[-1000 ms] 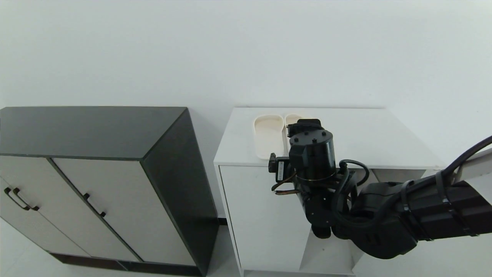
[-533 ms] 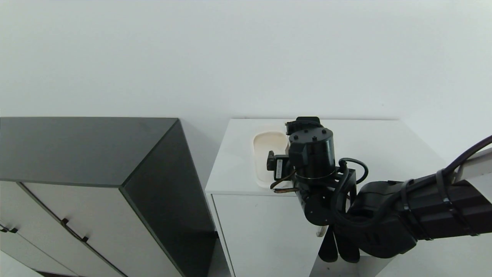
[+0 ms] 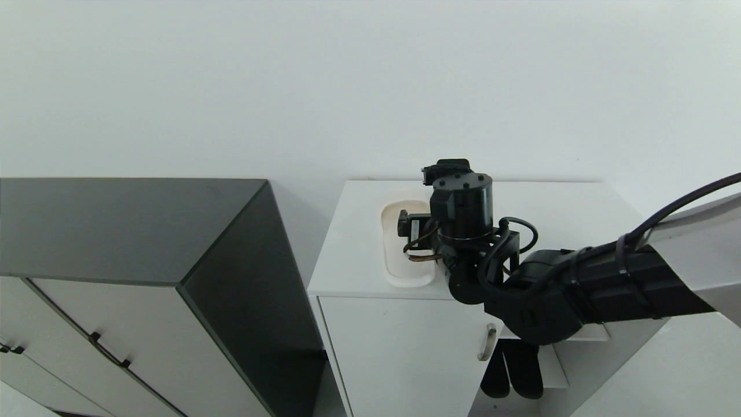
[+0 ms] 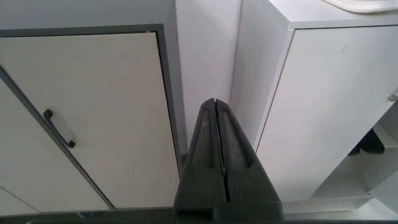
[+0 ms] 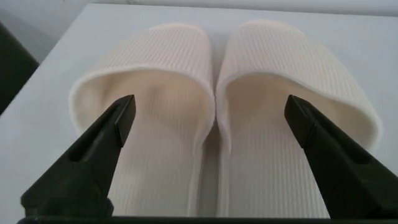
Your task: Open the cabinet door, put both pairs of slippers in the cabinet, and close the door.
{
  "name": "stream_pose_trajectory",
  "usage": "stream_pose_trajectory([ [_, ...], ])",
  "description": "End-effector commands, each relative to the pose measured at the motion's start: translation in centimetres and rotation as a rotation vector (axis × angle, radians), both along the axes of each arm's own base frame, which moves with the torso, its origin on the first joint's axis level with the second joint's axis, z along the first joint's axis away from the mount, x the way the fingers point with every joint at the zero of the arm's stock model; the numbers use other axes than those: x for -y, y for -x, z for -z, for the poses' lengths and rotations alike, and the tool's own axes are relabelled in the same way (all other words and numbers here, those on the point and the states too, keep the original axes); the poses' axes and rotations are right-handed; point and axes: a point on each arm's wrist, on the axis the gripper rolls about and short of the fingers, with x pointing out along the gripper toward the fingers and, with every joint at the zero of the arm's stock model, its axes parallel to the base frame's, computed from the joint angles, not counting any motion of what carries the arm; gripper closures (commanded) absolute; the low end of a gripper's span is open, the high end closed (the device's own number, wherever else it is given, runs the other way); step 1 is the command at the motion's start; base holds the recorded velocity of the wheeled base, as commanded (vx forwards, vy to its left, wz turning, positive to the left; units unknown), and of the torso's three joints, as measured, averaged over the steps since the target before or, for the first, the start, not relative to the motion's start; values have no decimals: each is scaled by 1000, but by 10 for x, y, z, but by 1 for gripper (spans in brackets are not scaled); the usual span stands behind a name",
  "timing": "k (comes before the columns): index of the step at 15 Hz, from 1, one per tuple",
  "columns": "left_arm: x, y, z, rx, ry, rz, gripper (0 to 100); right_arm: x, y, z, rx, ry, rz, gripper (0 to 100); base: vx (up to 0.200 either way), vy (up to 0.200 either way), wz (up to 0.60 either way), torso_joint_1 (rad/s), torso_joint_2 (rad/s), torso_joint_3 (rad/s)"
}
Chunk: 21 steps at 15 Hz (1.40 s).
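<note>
Right hand, fingers apart, has advanced over the cream slippers on the surface, likely about to grasp; left hand together.

The head view looks forward and down onto the white cabinet and the dark-topped cabinet beside it. The left wrist view faces both cabinets' fronts from lower down. The right wrist view sits close over the cream slippers on the white cabinet's top, which the head view shares.

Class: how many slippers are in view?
4: two cream slippers side by side atop the white cabinet, by the right gripper; two black slippers inside it. More may be hidden.
</note>
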Motion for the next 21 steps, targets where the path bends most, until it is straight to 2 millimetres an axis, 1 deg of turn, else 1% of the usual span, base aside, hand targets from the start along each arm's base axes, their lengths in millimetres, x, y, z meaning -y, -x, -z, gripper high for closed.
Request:
stream_pose_trajectory([
  [1, 0, 0, 0, 0, 1, 0, 100, -1, -20, 13, -9, 23, 24, 0, 0, 0, 0, 0, 0, 0],
  [3, 0, 0, 0, 0, 1, 0, 100, -4, -30, 12, 6, 31, 29, 0, 0, 0, 0, 0, 0, 0],
  [5, 0, 0, 0, 0, 2, 0, 100, -8, -34, 9, 22, 46, 26, 0, 0, 0, 0, 0, 0, 0],
  [7, 0, 0, 0, 0, 2, 0, 100, -12, -38, 10, 29, 60, 24, 0, 0, 0, 0, 0, 0, 0],
  [8, 0, 0, 0, 0, 2, 0, 100, -13, -39, 13, 25, 64, 24, 100, 0, 0, 0, 0, 0, 0],
  [10, 0, 0, 0, 0, 2, 0, 100, -14, -41, 16, 21, 68, 25, 100, 0, 0, 0, 0, 0, 0],
  [13, 0, 0, 0, 0, 2, 0, 100, -12, -41, 11, 31, 57, 30, 100, 0, 0, 0, 0, 0, 0],
  [14, 0, 0, 0, 0, 2, 0, 100, -10, -35, -2, 50, 38, 28, 100, 0, 0, 0, 0, 0, 0],
  [16, 0, 0, 0, 0, 2, 0, 100, -6, -20, -19, 69, 18, 12, 100, 0, 0, 0, 0, 0, 0],
  [17, 0, 0, 0, 0, 2, 0, 100, -2, -8, -29, 76, 13, -1, 100, 0, 0, 0, 0, 0, 0],
  [18, 0, 0, 0, 0, 2, 0, 100, 1, 2, -34, 77, 11, -14, 100, 0, 0, 0, 0, 0, 0],
  [20, 0, 0, 0, 0, 2, 0, 100, 11, 25, -38, 64, 23, -39, 100, 0, 0, 0, 0, 0, 0],
  [21, 0, 0, 0, 0, 2, 0, 100, 13, 32, -37, 55, 26, -49, 100, 0, 0, 0, 0, 0, 0],
])
